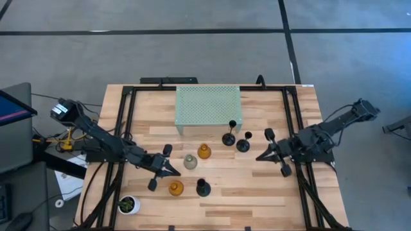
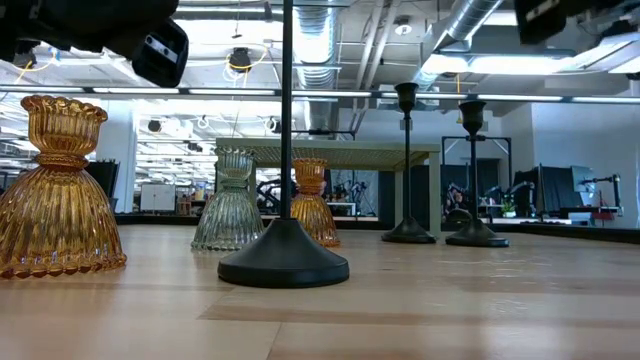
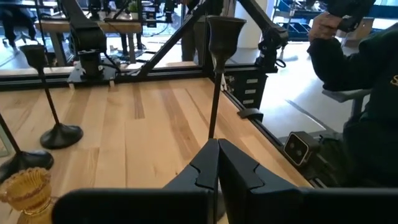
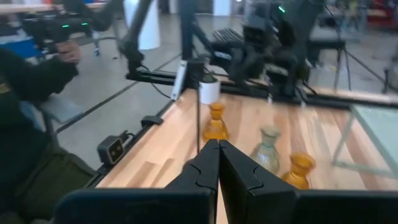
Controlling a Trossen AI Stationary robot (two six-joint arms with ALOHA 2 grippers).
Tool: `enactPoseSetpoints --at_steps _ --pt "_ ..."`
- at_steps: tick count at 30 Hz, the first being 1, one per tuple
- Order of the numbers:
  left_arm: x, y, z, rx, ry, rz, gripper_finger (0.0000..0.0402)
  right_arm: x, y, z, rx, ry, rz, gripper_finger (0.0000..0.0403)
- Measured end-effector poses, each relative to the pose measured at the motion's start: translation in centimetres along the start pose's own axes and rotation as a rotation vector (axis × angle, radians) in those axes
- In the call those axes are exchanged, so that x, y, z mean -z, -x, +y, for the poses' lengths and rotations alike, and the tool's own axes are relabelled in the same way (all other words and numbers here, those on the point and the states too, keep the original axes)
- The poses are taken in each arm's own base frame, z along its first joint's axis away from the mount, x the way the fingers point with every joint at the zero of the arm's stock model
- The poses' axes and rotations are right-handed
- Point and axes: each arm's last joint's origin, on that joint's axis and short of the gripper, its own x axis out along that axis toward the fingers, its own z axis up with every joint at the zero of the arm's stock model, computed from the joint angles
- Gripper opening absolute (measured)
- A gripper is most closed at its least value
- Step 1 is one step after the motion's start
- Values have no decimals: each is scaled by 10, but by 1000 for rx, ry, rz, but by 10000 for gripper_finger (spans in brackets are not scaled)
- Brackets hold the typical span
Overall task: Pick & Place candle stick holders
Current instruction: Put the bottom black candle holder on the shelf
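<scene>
On the pale wooden table (image 1: 257, 186), six candle stick holders (image 1: 203, 187) stand upright, stems vertical, before a workshop room; left gripper (image 1: 174, 171) and right gripper (image 1: 261, 156) pinched together, empty.

The high view looks straight down on the whole surface (image 1: 257, 186). The low view sits at surface level, close to the holders. Each wrist view faces across toward the opposite edge, sharing them.

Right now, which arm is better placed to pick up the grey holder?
Left, probably. The left gripper sits shut just beside the grey holder; the right gripper, also shut, lies farther off, past the black holders.
</scene>
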Motion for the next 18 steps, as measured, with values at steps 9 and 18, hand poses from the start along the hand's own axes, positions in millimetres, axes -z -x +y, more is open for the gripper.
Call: enactPoseSetpoints --at_steps 9,18 --pt "4 -33 -6 1 -96 47 8 0 1 2 5 5 3 0" --pt "4 -51 -5 -15 -99 105 7 0 0 1 14 8 4 0"
